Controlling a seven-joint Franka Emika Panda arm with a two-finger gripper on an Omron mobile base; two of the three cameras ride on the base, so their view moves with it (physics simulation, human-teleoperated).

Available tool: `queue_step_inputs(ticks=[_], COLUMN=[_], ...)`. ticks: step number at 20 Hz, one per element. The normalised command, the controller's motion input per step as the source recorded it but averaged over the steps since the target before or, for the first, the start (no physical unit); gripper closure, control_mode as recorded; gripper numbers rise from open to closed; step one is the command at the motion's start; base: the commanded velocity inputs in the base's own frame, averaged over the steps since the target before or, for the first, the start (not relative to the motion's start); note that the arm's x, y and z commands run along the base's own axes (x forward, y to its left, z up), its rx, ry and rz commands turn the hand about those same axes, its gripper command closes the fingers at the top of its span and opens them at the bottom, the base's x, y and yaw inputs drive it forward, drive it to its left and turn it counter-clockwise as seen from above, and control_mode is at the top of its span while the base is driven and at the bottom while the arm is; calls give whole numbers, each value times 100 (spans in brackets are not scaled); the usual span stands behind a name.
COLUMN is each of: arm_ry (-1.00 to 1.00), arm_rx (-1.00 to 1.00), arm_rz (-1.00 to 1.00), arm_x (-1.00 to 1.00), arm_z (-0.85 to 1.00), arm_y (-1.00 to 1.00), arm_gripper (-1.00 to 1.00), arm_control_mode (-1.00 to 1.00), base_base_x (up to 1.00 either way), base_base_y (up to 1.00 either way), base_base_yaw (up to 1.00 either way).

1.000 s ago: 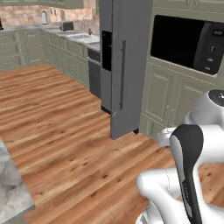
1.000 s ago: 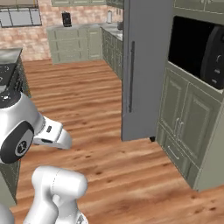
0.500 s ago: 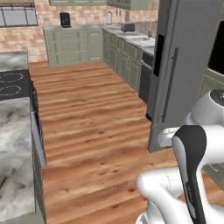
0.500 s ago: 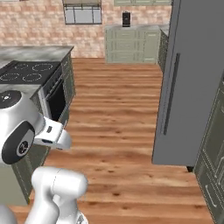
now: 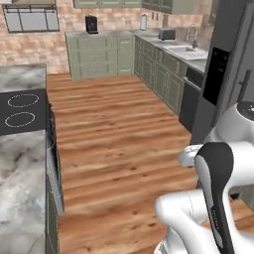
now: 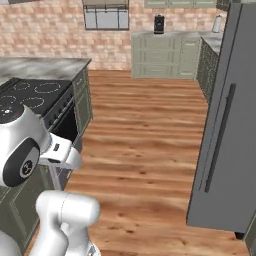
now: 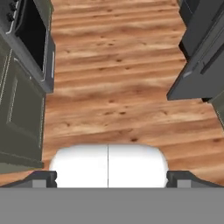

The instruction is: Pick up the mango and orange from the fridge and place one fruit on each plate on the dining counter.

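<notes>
Marble of the dining counter (image 5: 20, 168) occupies the 9 o'clock side of the left base view, with the black cooktop (image 5: 20, 114) set into it; no plates are seen on the visible part. Its position beside the aisle is judged to leave the base a straight run along the counter edge. The wooden floor (image 5: 114, 124) lies open through the middle, toward the wall cabinets (image 5: 99, 54) at 12 o'clock. The fridge (image 6: 225, 135) stands at 3 o'clock in the right base view, its door edge projecting into the aisle and narrowing it there. Mango and orange are not seen; presumably they sit inside the fridge. The gripper (image 7: 108, 178) is carried low over the floor, fingers (image 7: 41, 178) closed together, nothing between them.
</notes>
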Motion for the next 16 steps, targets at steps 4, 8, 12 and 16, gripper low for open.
queue_step_inputs(ticks=[4, 8, 12, 16], arm_ry=[0, 0, 0, 0], arm_rx=[0, 0, 0, 0], arm_rz=[0, 0, 0, 0], arm_x=[0, 0, 0, 0], arm_z=[0, 0, 0, 0], arm_y=[0, 0, 0, 0], arm_gripper=[-100, -100, -100, -100], arm_control_mode=[100, 100, 100, 100], base_base_x=[87, 79, 73, 69], base_base_y=[35, 49, 54, 56], base_base_yaw=[-27, -48, -56, -57])
